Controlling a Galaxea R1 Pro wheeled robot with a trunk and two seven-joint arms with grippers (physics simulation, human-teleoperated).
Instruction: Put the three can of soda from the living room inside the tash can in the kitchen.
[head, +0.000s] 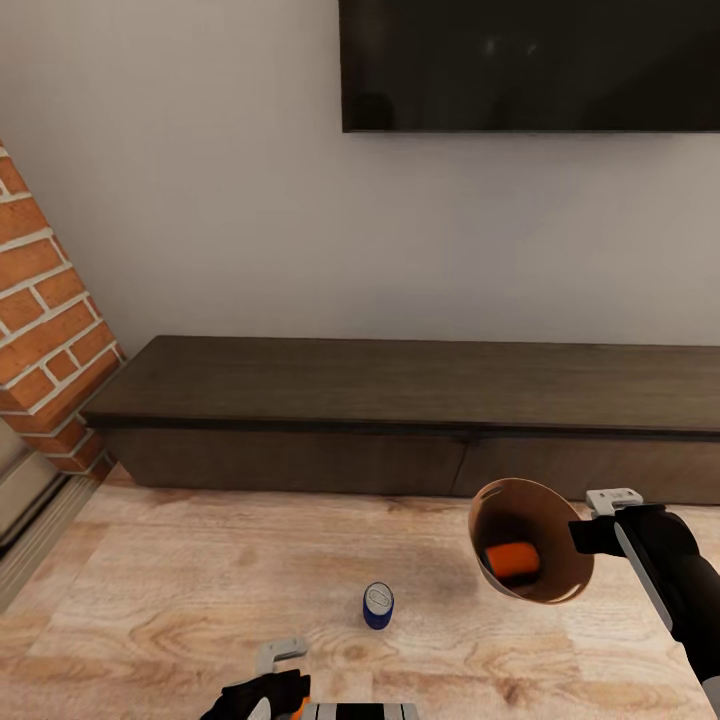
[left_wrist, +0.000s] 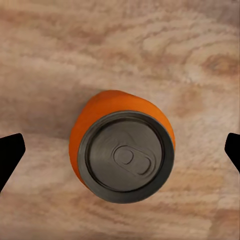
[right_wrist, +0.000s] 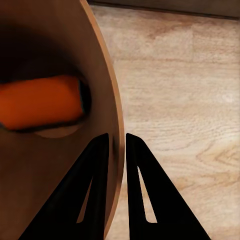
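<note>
Hovering — left hand (left_wrist: 120, 150): poised straight above an upright orange can (left_wrist: 122, 150) on the wood floor (left_wrist: 190, 50), its dark fingertips (left_wrist: 10, 155) spread wide at 9 and 3 o'clock of the can, released and touching nothing.
Step in hand: the approach to the second orange can, as I judge it; one can is already binned.
Next move: lower the left hand until the fingers flank the can's wall, then clench; the centring looks good.
Blue can (head: 378, 605): upright on the floor, a little beyond the left hand (head: 268, 690), toward 1 o'clock of it, not yet collected.
Right hand (right_wrist: 116, 142): clenched on the rim of the tash can (head: 530, 545), one finger inside the wall, one outside.
Tash can: held off the floor and tilted, mouth toward the head camera, at 3 o'clock of the blue can.
Inside it: an orange can (head: 513, 560) on its side; its far end is in shadow, so probably resting at the bottom.
Beyond: long dark cabinet (head: 400, 400), brick fireplace (head: 45, 320) at 10 o'clock, TV (head: 530, 60) at 12.
</note>
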